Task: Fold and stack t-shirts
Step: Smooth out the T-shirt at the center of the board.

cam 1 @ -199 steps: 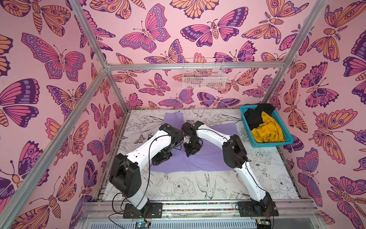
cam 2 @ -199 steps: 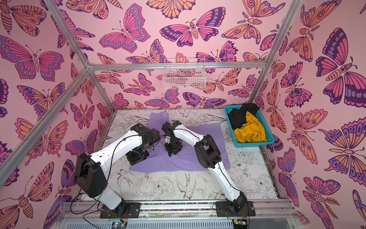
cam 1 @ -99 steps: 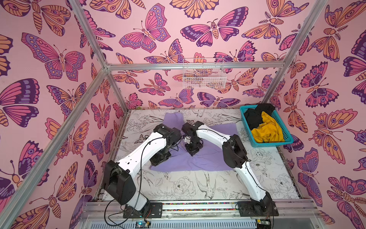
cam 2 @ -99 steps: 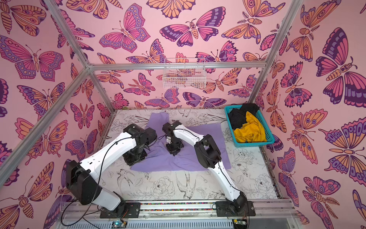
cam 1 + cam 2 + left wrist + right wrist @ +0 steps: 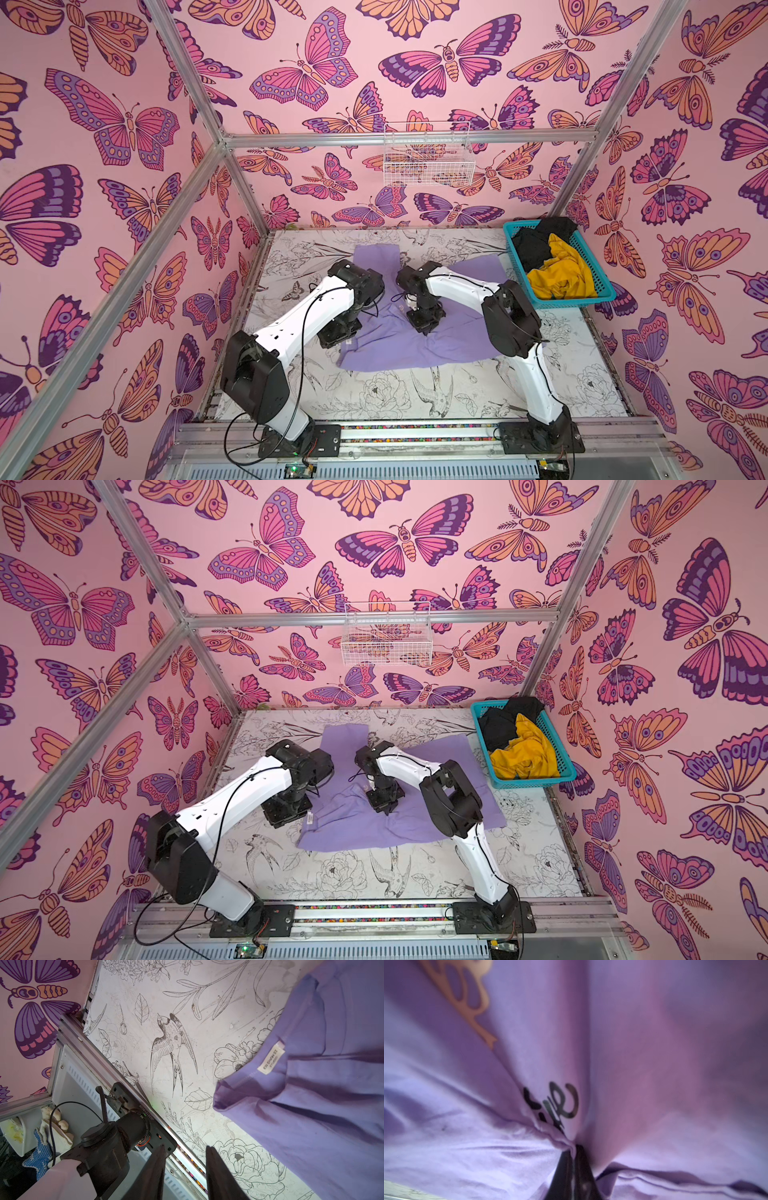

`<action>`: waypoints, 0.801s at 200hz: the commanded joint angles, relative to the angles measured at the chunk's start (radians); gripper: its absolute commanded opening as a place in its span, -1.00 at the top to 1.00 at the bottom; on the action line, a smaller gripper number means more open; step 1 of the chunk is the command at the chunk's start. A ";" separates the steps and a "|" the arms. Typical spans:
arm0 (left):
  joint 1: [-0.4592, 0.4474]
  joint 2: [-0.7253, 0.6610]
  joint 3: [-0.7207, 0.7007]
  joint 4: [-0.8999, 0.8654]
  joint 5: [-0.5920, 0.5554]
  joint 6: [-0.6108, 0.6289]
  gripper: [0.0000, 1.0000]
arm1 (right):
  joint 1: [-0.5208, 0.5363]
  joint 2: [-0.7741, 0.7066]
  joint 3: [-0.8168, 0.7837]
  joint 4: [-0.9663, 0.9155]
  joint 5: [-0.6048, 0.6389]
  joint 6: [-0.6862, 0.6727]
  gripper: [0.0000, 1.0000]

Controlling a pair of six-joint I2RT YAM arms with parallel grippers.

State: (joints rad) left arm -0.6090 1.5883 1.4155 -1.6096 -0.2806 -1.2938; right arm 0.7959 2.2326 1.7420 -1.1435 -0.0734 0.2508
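A lavender shirt (image 5: pixel 415 349) lies spread but rumpled on the flower-printed table (image 5: pixel 415 399), with no clean fold made in it. By the look of things, the job is at an early stage. In both top views the mustard-yellow shirt (image 5: pixel 561 270) and the black shirt (image 5: pixel 532 245) sit heaped in the teal basket (image 5: pixel 577 301) at the table's far right corner, and no stack of folded shirts is in sight. All three shirts are left to fold and pile.

The right gripper (image 5: pixel 574 1159) is pinched tight on a raised ridge of the lavender cloth near the shirt's middle. The left gripper (image 5: pixel 185 1159) hovers beside the collar edge, its fingers apart with nothing between them.

A small white neck label (image 5: pixel 270 1057) shows in the left wrist view. It carries two lines of dark print, turned and too fine to read with confidence. The right wrist view catches dark cursive lettering (image 5: pixel 556 1103) on the cloth just beyond the pinch, and an orange outlined figure (image 5: pixel 467 1001) farther off; both are blurred and creased past reading. A code on the left arm's base (image 5: pixel 146 1112) appears to read J6251018028.
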 commanded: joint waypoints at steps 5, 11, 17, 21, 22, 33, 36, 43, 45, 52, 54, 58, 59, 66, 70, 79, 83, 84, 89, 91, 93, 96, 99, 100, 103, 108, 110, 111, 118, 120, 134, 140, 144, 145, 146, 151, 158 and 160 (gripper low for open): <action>-0.003 0.030 0.027 -0.026 -0.023 0.018 0.25 | -0.003 -0.065 -0.031 0.015 0.044 0.034 0.25; -0.002 0.033 0.032 -0.027 -0.024 0.019 0.24 | 0.000 -0.080 -0.019 0.014 0.040 0.034 0.14; -0.002 0.034 0.035 -0.027 -0.026 0.017 0.24 | 0.000 -0.092 -0.003 0.011 0.033 0.031 0.06; -0.002 0.035 0.037 -0.027 -0.028 0.017 0.24 | 0.003 -0.098 0.008 0.006 0.029 0.029 0.03; -0.002 0.036 0.038 -0.027 -0.028 0.017 0.24 | 0.004 -0.099 0.012 0.004 0.028 0.029 0.03; -0.002 0.039 0.045 -0.026 -0.036 0.016 0.22 | 0.010 -0.106 0.052 -0.011 0.028 0.020 -0.02; -0.001 0.039 0.047 -0.027 -0.039 0.017 0.22 | 0.012 -0.108 0.064 -0.016 0.030 0.019 -0.02; -0.002 0.039 0.051 -0.027 -0.043 0.017 0.22 | 0.020 -0.110 0.094 -0.030 0.030 0.014 -0.03; -0.002 0.039 0.052 -0.026 -0.045 0.015 0.21 | 0.022 -0.110 0.105 -0.032 0.031 0.012 -0.03; -0.002 0.038 0.055 -0.026 -0.050 0.015 0.21 | 0.027 -0.108 0.132 -0.044 0.034 0.012 -0.03; -0.002 0.039 0.057 -0.029 -0.051 0.016 0.21 | 0.028 -0.107 0.141 -0.047 0.034 0.012 -0.03; -0.002 0.039 0.058 -0.029 -0.056 0.016 0.21 | 0.031 -0.105 0.159 -0.054 0.032 0.010 -0.03; -0.002 0.039 0.058 -0.029 -0.056 0.015 0.21 | 0.032 -0.104 0.164 -0.055 0.031 0.010 -0.03; -0.002 0.040 0.061 -0.028 -0.062 0.016 0.21 | 0.038 -0.098 0.195 -0.062 0.022 0.008 -0.03; -0.002 0.039 0.062 -0.029 -0.064 0.013 0.21 | 0.041 -0.093 0.210 -0.065 0.015 0.006 -0.03; -0.002 0.040 0.065 -0.030 -0.069 0.011 0.21 | 0.048 -0.075 0.244 -0.070 -0.005 0.005 -0.01; -0.002 0.041 0.066 -0.033 -0.072 0.010 0.21 | 0.052 -0.066 0.259 -0.072 -0.015 0.003 0.00; -0.002 0.040 0.066 -0.034 -0.073 0.009 0.21 | 0.053 -0.064 0.262 -0.073 -0.017 0.002 0.00; -0.002 0.041 0.068 -0.037 -0.076 0.004 0.21 | 0.060 -0.050 0.275 -0.073 -0.028 0.000 0.02; -0.002 0.041 0.069 -0.042 -0.079 0.002 0.21 | 0.063 -0.044 0.282 -0.073 -0.032 -0.002 0.03; -0.002 0.042 0.069 -0.045 -0.080 -0.003 0.21 | 0.067 -0.038 0.288 -0.073 -0.035 -0.003 0.04; -0.002 0.042 0.072 -0.052 -0.084 -0.009 0.21 | 0.071 -0.027 0.295 -0.074 -0.040 -0.006 0.05; -0.002 0.041 0.073 -0.058 -0.089 -0.015 0.21 | 0.074 -0.017 0.304 -0.074 -0.045 -0.008 0.07; -0.002 0.041 0.074 -0.060 -0.091 -0.016 0.21 | 0.075 -0.013 0.307 -0.074 -0.047 -0.009 0.08; -0.002 0.041 0.076 -0.067 -0.097 -0.022 0.21 | 0.081 -0.002 0.316 -0.077 -0.050 -0.013 0.09; -0.003 0.038 0.080 -0.080 -0.105 -0.035 0.21 | 0.088 0.016 0.327 -0.078 -0.056 -0.018 0.13; -0.002 0.038 0.082 -0.086 -0.109 -0.038 0.21 | 0.091 0.023 0.331 -0.078 -0.058 -0.019 0.14; -0.002 0.037 0.083 -0.088 -0.111 -0.042 0.21 | 0.092 0.027 0.333 -0.078 -0.059 -0.020 0.14; -0.001 0.031 0.090 -0.104 -0.124 -0.053 0.21 | 0.100 0.053 0.351 -0.081 -0.060 -0.024 0.16; -0.002 0.029 0.091 -0.107 -0.127 -0.056 0.21 | 0.103 0.059 0.358 -0.083 -0.059 -0.024 0.16; 0.001 0.010 0.093 -0.121 -0.150 -0.069 0.20 | 0.113 0.107 0.398 -0.100 -0.066 -0.030 0.18; 0.004 0.000 0.087 -0.120 -0.155 -0.073 0.20 | 0.113 0.124 0.408 -0.104 -0.069 -0.031 0.19; 0.005 -0.006 0.084 -0.120 -0.158 -0.074 0.20 | 0.115 0.135 0.420 -0.108 -0.071 -0.033 0.19; 0.006 -0.007 0.084 -0.120 -0.160 -0.074 0.20 | 0.116 0.136 0.423 -0.108 -0.071 -0.034 0.19; 0.007 -0.009 0.083 -0.121 -0.160 -0.074 0.20 | 0.116 0.136 0.423 -0.108 -0.071 -0.034 0.19; 0.008 -0.013 0.080 -0.120 -0.163 -0.073 0.20 | 0.117 0.151 0.437 -0.115 -0.072 -0.037 0.20; 0.012 -0.021 0.079 -0.122 -0.165 -0.073 0.20 | 0.119 0.164 0.453 -0.119 -0.070 -0.044 0.20; 0.012 -0.022 0.078 -0.121 -0.167 -0.073 0.20 | 0.120 0.168 0.458 -0.120 -0.069 -0.044 0.20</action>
State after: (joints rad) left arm -0.6071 1.6047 1.4929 -1.6100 -0.3935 -1.3365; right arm 0.9062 2.3386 2.1479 -1.2003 -0.1268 0.2329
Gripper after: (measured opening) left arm 0.398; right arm 0.402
